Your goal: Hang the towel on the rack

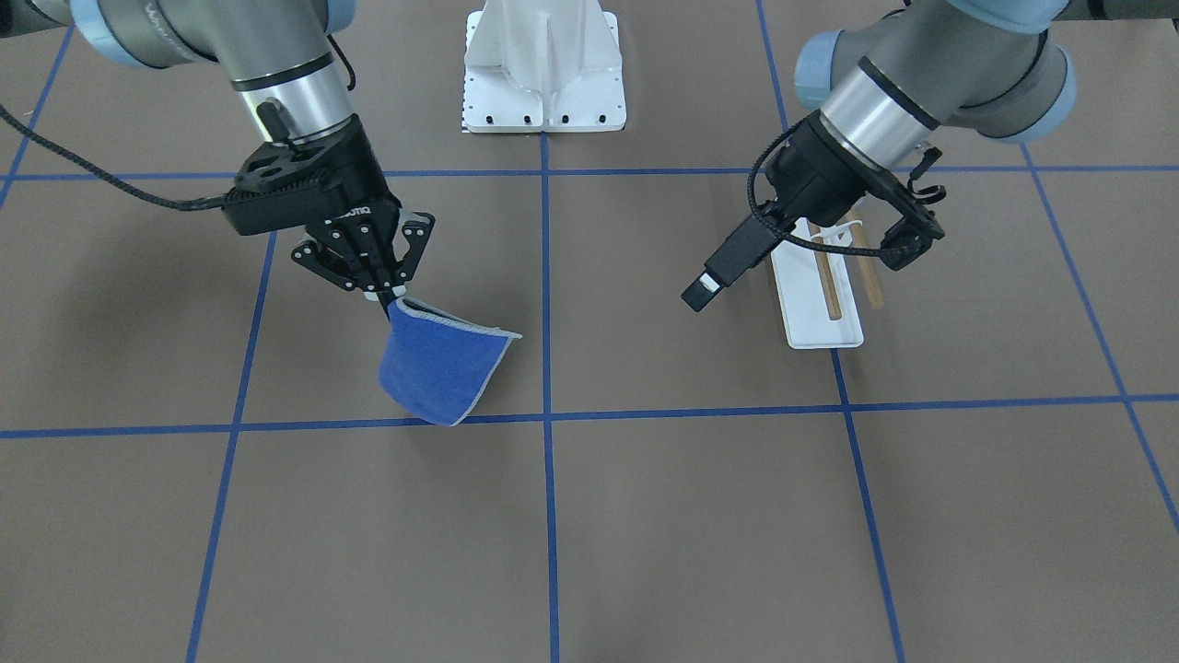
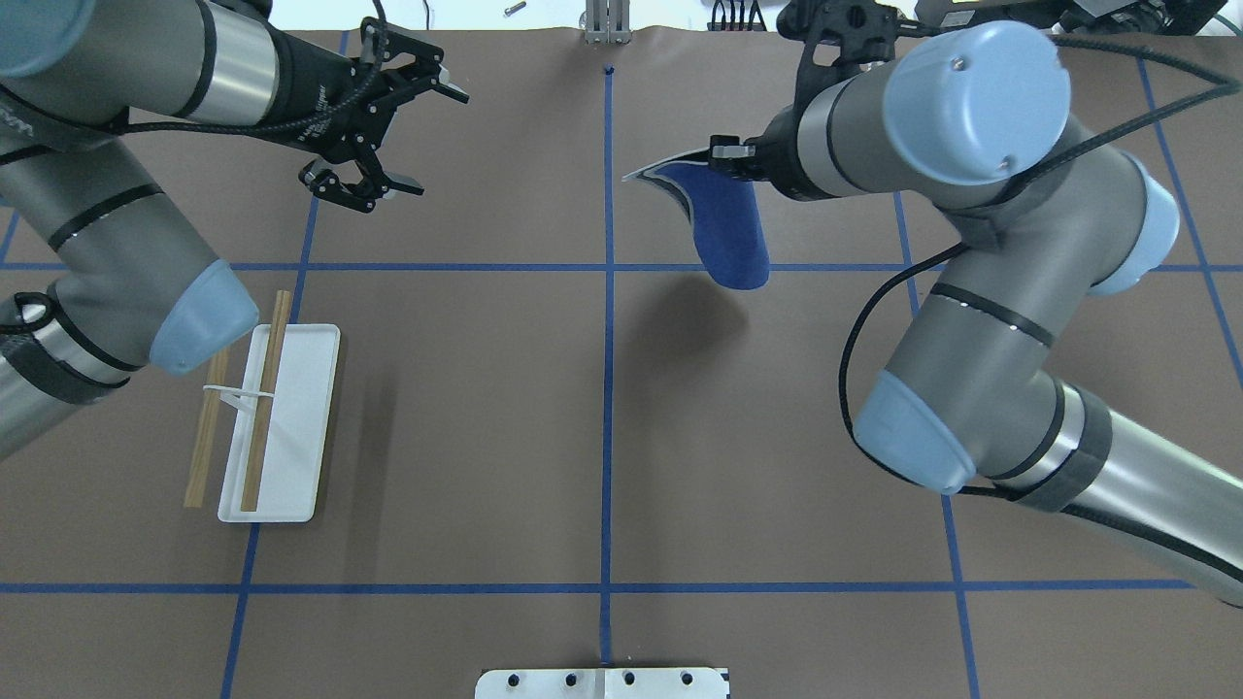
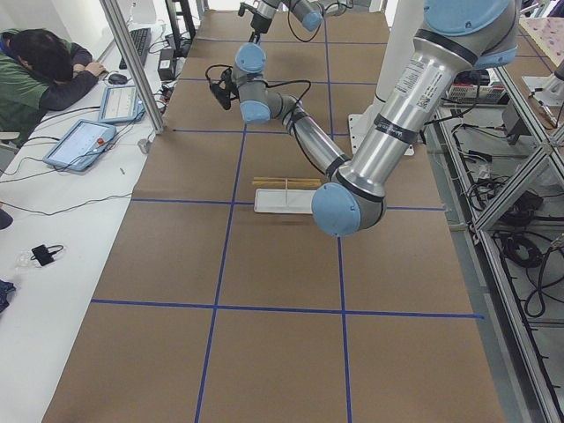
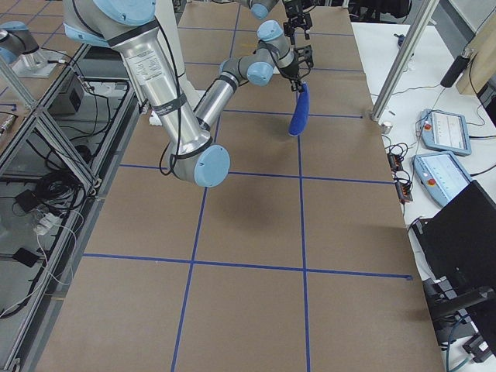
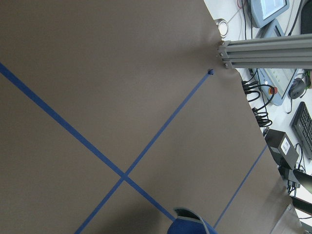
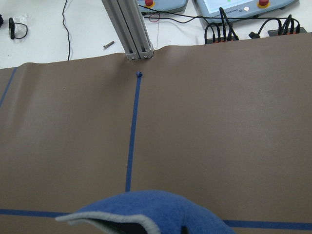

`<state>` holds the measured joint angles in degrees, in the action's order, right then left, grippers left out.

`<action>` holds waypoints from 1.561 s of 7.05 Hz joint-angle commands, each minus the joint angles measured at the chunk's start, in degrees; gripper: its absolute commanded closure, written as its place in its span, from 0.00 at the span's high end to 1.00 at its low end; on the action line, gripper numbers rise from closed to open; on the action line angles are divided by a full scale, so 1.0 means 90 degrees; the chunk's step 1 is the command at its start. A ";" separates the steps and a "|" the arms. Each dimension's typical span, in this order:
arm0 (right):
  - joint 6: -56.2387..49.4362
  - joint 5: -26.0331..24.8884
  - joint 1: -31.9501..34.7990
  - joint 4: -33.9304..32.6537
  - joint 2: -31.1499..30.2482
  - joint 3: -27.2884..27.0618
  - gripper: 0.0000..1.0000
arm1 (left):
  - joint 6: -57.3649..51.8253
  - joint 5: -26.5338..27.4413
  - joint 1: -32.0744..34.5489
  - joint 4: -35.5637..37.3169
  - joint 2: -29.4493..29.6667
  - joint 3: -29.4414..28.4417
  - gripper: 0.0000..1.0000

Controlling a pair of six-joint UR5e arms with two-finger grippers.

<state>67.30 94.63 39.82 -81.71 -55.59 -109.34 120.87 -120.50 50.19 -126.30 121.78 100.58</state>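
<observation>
The royal-blue towel (image 1: 440,368) with grey trim hangs by one corner from my right gripper (image 1: 387,299), which is shut on it, clear above the table. The towel also shows in the overhead view (image 2: 728,228), the right side view (image 4: 299,112) and both wrist views (image 5: 190,226) (image 6: 161,214). The rack (image 2: 291,466) stands on the table's left side, with a white base and two brown rods (image 2: 267,398). It also shows in the front view (image 1: 815,313). My left gripper (image 2: 427,141) is open and empty, raised beyond the rack, far from the towel.
The white bolted robot mount (image 1: 543,74) sits at the table's robot side. Blue tape lines grid the brown table. An aluminium post (image 2: 604,24) stands at the far edge. An operator (image 3: 44,66) sits at a desk beside the table.
</observation>
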 commanded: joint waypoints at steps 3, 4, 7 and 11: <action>0.0724 -0.1654 -0.0995 -0.0589 0.0649 0.0059 0.00 | 0.0717 0.1148 -0.0964 0.0428 0.0364 -0.0013 0.97; 0.0725 -0.1802 -0.1084 -0.0599 0.0659 0.0069 0.00 | 0.0923 0.1326 -0.1160 0.0429 0.0462 0.0006 0.97; 0.0851 -0.2359 -0.1465 -0.0589 0.0678 0.0069 0.00 | 0.2026 0.1553 -0.1250 0.0400 0.0726 0.0006 0.97; 0.0862 -0.2389 -0.1534 -0.0579 0.0698 -0.0028 0.00 | 0.2175 0.1553 -0.1250 0.0322 0.0736 -0.0091 0.97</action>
<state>75.04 73.15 26.06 -86.95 -49.34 -109.47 140.02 -106.53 38.94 -123.05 128.32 99.98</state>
